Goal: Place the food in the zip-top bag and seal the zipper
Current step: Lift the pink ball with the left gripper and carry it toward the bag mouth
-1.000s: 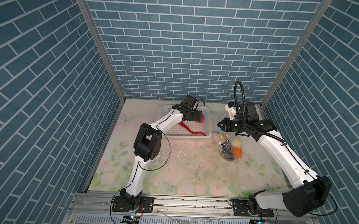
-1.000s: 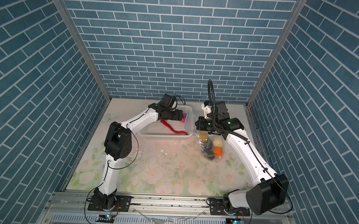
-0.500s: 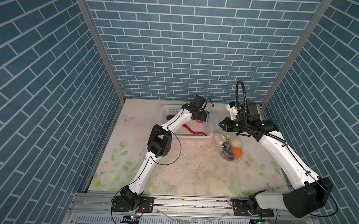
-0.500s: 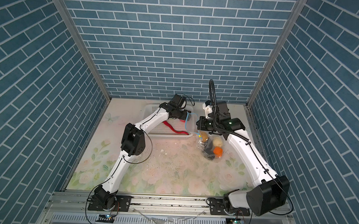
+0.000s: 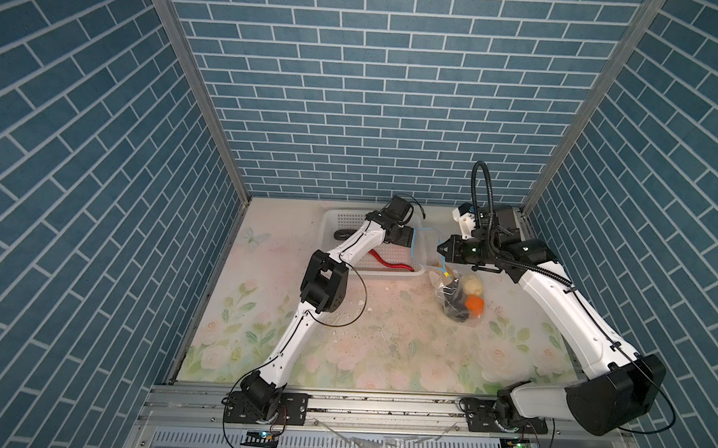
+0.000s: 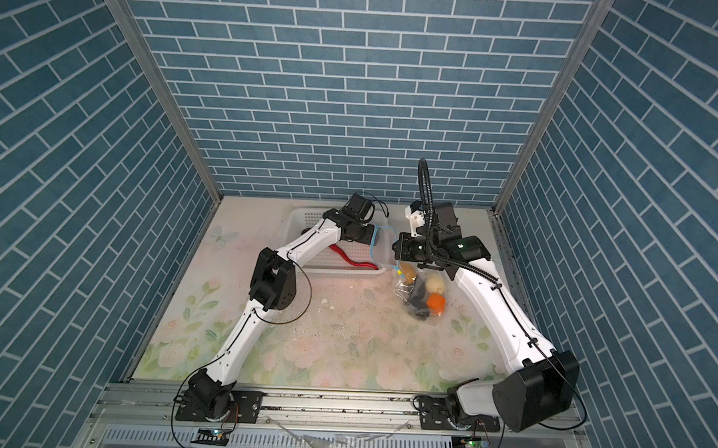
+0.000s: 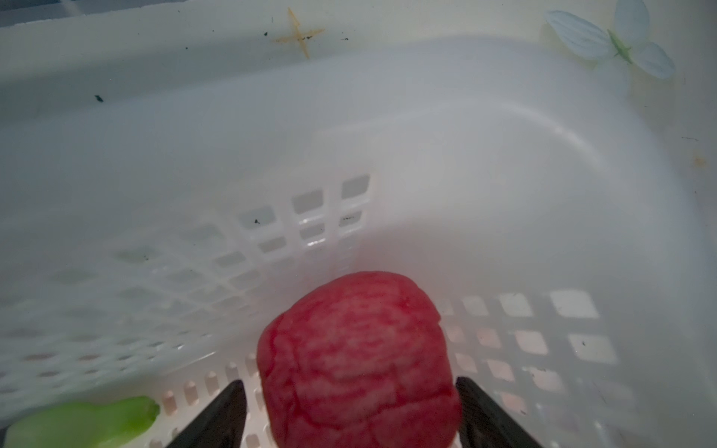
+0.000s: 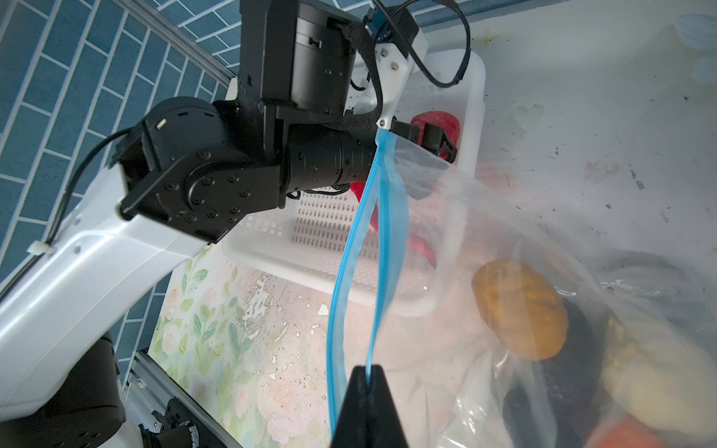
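Left gripper point(image 7: 349, 383) is over the white basket point(image 5: 340, 216), jaws spread wide and starting to close around a pink-red piece point(image 7: 357, 349) — the piece sits between them, still on the basket floor. Right gripper point(image 8: 366, 374) is just off the basket's end on the right arm's side, jaws pinched tight on the zipper point(image 8: 392, 217). The zipper is unsealed: its two blue strips run apart between the right gripper and the left arm's wrist, so the mouth gapes over that basket end. The zip-top bag point(image 5: 460, 298) hangs from that pinch, and its belly rests on the floral mat point(image 5: 385, 338) just beside the basket's near corner. The yellow tab point(image 5: 446, 274) shows on the strip below the right gripper. Food already inside the bag: a cream piece point(image 5: 473, 285), an orange piece point(image 5: 475, 304), black lumps point(image 5: 455, 310) and a yellow-brown piece point(image 8: 520, 310). In the basket: a red chilli point(image 5: 389, 263) along the near wall, partly under the left arm, and a green piece point(image 7: 85, 422) on the perforated floor beside the left gripper — blurred, can't tell what it is.
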Robot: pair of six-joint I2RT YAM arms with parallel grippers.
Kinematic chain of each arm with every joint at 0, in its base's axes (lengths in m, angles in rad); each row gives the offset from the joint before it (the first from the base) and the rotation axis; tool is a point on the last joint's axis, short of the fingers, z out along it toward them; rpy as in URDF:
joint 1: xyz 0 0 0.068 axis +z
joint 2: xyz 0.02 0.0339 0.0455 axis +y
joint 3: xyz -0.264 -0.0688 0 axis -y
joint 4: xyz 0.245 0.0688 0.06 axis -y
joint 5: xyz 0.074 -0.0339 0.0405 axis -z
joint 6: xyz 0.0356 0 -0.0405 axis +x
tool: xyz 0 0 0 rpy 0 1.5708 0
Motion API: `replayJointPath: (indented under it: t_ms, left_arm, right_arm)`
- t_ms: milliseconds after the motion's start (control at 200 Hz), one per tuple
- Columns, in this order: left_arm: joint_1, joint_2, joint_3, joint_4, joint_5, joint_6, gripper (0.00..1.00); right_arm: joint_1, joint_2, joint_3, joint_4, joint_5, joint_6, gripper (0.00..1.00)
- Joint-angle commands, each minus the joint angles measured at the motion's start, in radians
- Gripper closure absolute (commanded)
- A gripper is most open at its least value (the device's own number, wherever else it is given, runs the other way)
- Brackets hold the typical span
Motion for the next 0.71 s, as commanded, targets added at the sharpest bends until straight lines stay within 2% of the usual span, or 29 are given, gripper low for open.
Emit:
replayJointPath:
  t_ms: [0, 275, 700]
  left_arm:
    - [-0.001, 0.024, 0.025, 0.037, -0.031, -0.001, 0.16]
    - [-0.006, 0.046, 0.020, 0.103, -0.073, -0.012, 0.22]
    - [-0.008, -0.009, -0.027, 0.099, -0.088, -0.010, 0.48]
  right_arm:
    - [-0.003, -0.013, -0.024, -0.011, -0.014, 0.007, 1.00]
    - [-0.003, -0.015, -0.031, -0.013, -0.019, 0.014, 1.00]
    - [-0.005, -0.019, -0.039, -0.013, -0.015, 0.015, 1.00]
